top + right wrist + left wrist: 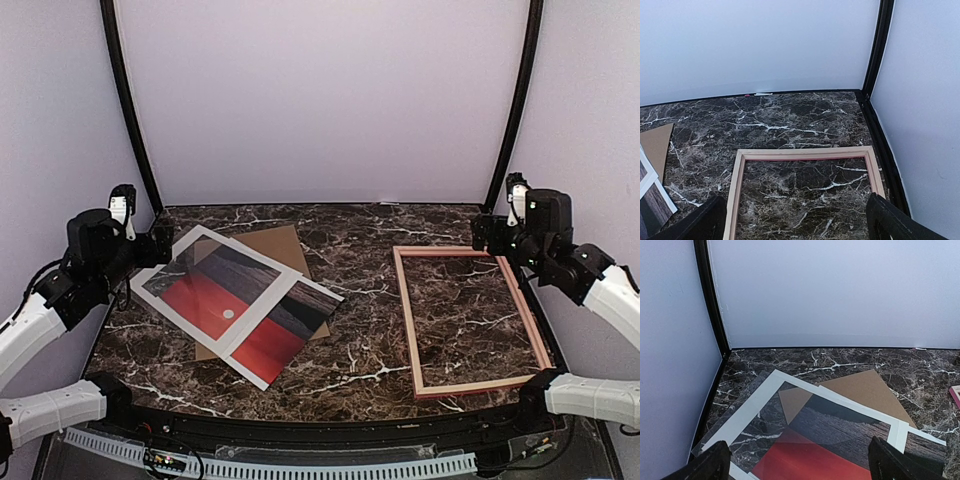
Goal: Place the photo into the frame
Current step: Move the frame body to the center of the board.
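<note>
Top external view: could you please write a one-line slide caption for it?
Left gripper and right gripper, both open, flank a marble table: photo askew over cardboard, left; empty frame, right.

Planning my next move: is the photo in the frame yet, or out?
Out. The photo lies image-up at left on brown cardboard, apart from the frame, whose opening shows only marble.

The top view looks down from high behind the near edge, facing the back wall (320, 100) and taking in the whole marble table (360, 230). The left wrist view sits low and close over the photo (840, 432), the right wrist view over the frame (805, 154), both facing that wall; both catch the brown cardboard (860, 387)
</note>
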`<state>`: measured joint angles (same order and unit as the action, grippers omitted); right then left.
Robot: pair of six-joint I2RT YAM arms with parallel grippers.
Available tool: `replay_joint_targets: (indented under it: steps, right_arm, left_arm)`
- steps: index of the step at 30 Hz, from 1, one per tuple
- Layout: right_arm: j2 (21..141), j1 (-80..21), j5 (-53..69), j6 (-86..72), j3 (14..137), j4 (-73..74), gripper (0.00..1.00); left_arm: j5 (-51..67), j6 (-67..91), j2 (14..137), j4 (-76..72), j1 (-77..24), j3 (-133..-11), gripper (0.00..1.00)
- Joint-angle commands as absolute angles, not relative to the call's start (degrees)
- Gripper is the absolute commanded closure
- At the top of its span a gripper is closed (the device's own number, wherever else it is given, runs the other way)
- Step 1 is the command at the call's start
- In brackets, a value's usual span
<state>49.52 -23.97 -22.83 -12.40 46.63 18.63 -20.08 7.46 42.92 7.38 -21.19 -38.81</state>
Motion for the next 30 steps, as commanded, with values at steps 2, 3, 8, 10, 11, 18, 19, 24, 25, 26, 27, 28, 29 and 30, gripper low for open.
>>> replay_joint_targets:
  steps: [2,3,8,10,11,18,19,24,25,26,27,28,29,30]
  right_arm:
    - [50.5,-24.5,-25.3,-11.9,47.5,17.5,0.01]
    - [50.8,-24.5,-25.6,-11.9,47.7,17.8,0.01]
    - [52.6,-24.5,-28.8,-12.4,49.5,20.9,0.01]
    - [54.7,-24.4,-32.7,-13.8,51.1,24.6,0.01]
    - [56.2,-23.9,-34.7,-14.0,51.9,26.3,0.01]
    - [65.3,-7.1,-26.7,-15.6,54.7,32.3,0.01]
    - [66.2,-5.2,-25.4,-15.1,54.3,31.4,0.01]
    - [74.3,3.2,-19.3,-12.9,55.2,30.7,0.01]
    - [76.1,4.8,-17.7,-12.7,55.6,30.8,0.02]
    - [77.8,5.8,-16.4,-12.4,56.0,30.9,0.02]
    - [79.6,6.7,-15.5,-12.1,56.2,30.7,0.03]
    - [81.1,7.7,-15.0,-11.7,56.4,30.8,0.04]
    - [82.8,8.6,-14.4,-11.5,56.6,30.8,0.04]
    - [84.3,9.6,-13.3,-11.4,56.9,30.8,0.06]
  left_arm:
    - [-19.2,7.0,41.9,4.9,-21.5,-38.1,0.01]
    - [-19.2,7.1,41.9,4.9,-21.5,-38.1,0.01]
    - [-18.0,7.6,42.2,5.0,-21.5,-38.1,0.01]
    - [-17.5,7.8,42.7,5.0,-21.5,-38.2,0.01]
    - [-17.2,7.9,43.0,5.3,-21.5,-38.4,0.01]
    - [-12.8,8.9,48.7,9.6,-21.5,-41.8,0.01]
    - [-12.0,9.0,49.9,10.0,-21.5,-42.6,0.01]
    - [-9.7,9.4,53.3,12.3,-21.5,-44.4,0.01]
    - [-9.2,9.6,53.8,12.4,-21.5,-44.6,0.01]
    - [-8.5,9.7,53.9,12.5,-21.5,-44.6,0.01]
    - [-8.2,9.7,54.1,12.5,-21.5,-44.6,0.01]
    - [-7.6,9.7,54.1,12.3,-21.5,-44.6,0.01]
    - [-7.4,9.6,54.1,12.2,-21.5,-44.6,0.01]
    - [-7.1,9.6,54.1,12.1,-21.5,-44.6,0.01]
